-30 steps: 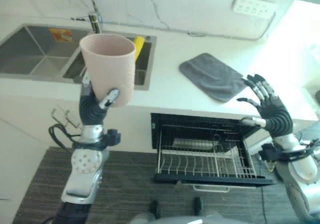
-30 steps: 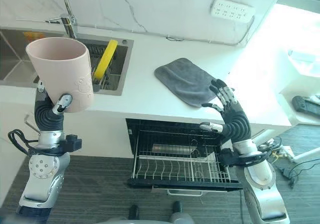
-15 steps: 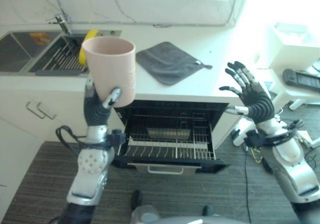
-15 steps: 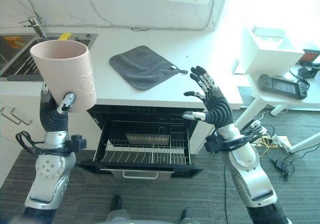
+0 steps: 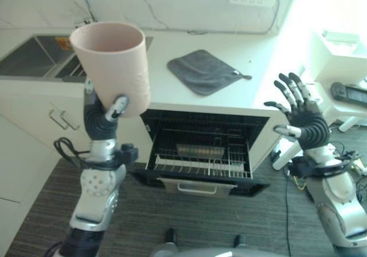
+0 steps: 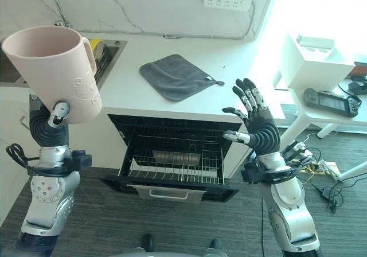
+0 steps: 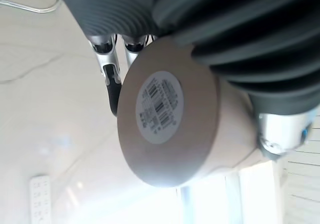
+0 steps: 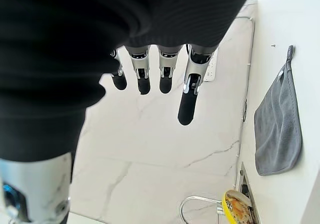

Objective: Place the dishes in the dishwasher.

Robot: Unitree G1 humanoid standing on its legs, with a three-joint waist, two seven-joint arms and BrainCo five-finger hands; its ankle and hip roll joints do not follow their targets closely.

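Observation:
My left hand [image 5: 102, 119] is raised high at the left, shut on a pale pink mug [image 5: 110, 62] that it holds upright with the mouth up. The mug's handle [image 6: 90, 46] faces away from me. In the left wrist view the mug's flat base [image 7: 167, 129] carries a round barcode sticker. Below the counter the dishwasher [image 5: 206, 154] stands open, its wire rack [image 6: 172, 162] pulled out over the floor. My right hand [image 5: 301, 116] is lifted at the right of the dishwasher, open, fingers [image 8: 186, 101] spread, holding nothing.
A grey cloth [image 5: 203, 70] lies on the white counter [image 5: 252, 79]. A steel sink [image 5: 40, 62] with a tap [image 6: 54, 4] is at the far left, something yellow [image 6: 95, 43] in it. A white side table [image 6: 327, 99] with a dark controller [image 6: 332, 102] stands at the right.
The whole view has shifted, so the camera has moved. The mug now sits higher and further left in view, a little tilted. My right hand stays open.

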